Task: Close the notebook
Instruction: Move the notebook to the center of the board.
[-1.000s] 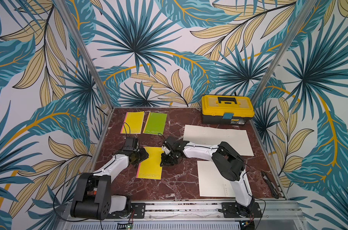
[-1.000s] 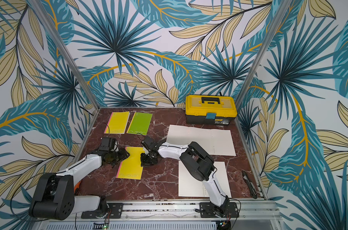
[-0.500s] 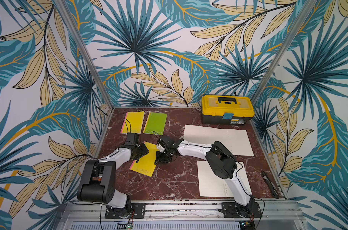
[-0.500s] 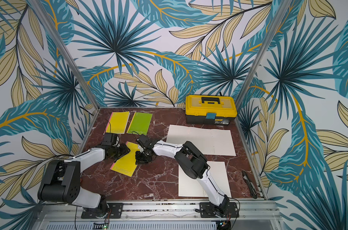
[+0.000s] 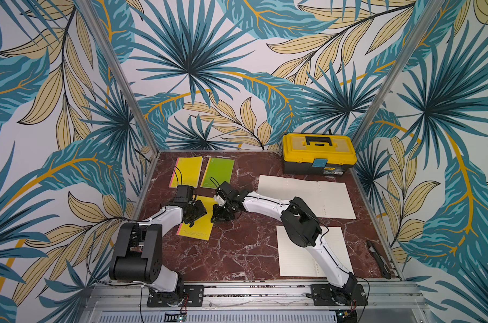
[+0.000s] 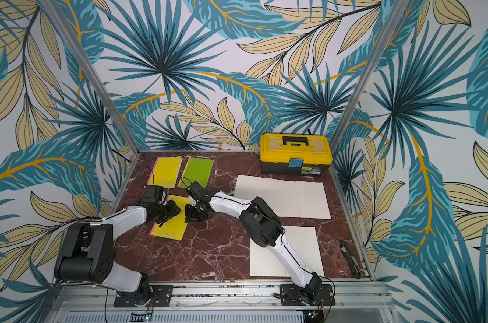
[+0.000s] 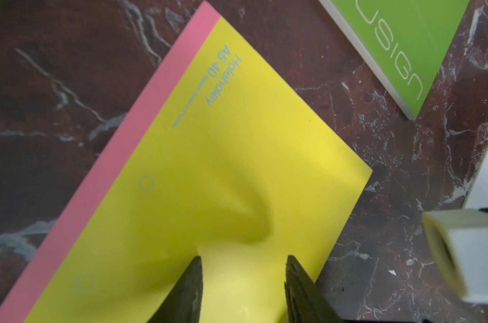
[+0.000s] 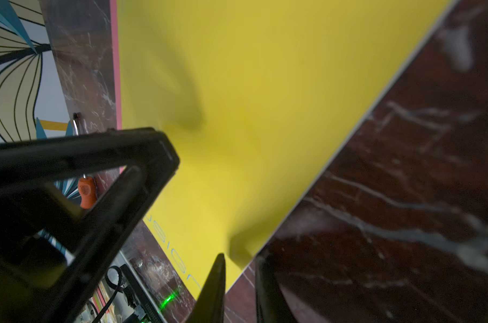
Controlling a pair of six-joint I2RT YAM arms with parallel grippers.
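Centre: yellow notebook (image 5: pixel 199 228) with a pink spine strip, lying flat on the marble table (image 5: pixel 237 251), cover down and no pages showing in both top views (image 6: pixel 170 228). Set askew, just in front of two other closed notebooks, one yellow (image 5: pixel 185 172) and one green (image 5: pixel 217 176).

Step in hand, as judged: the closing itself apparently finished, or in its final press. In the left wrist view, cover (image 7: pixel 237 139) smooth and unlifted, white page edge barely visible along the free side. Next move likely keeping both grippers low at the book as it slides further left.

Left gripper (image 5: pixel 191 221) low over the cover near the spine side, pointing down; fingertips parted, bare cover between them (image 7: pixel 243 260), nothing grasped. Contact with the cover not certain from these angles. Left forearm reaching in low from the near corner, elbow folded close to its base.

Right gripper (image 5: pixel 220 216) at the notebook's free edge, also pointing down; fingertips narrowly parted (image 8: pixel 238 257), one over the cover, one over the marble, seemingly empty. Right arm stretched long across the table, wrist bent downward.

Further out: two loose lined sheets (image 5: pixel 307 198) (image 5: pixel 312 251) and a yellow toolbox (image 5: pixel 318 153) at the back, all well apart from the work.
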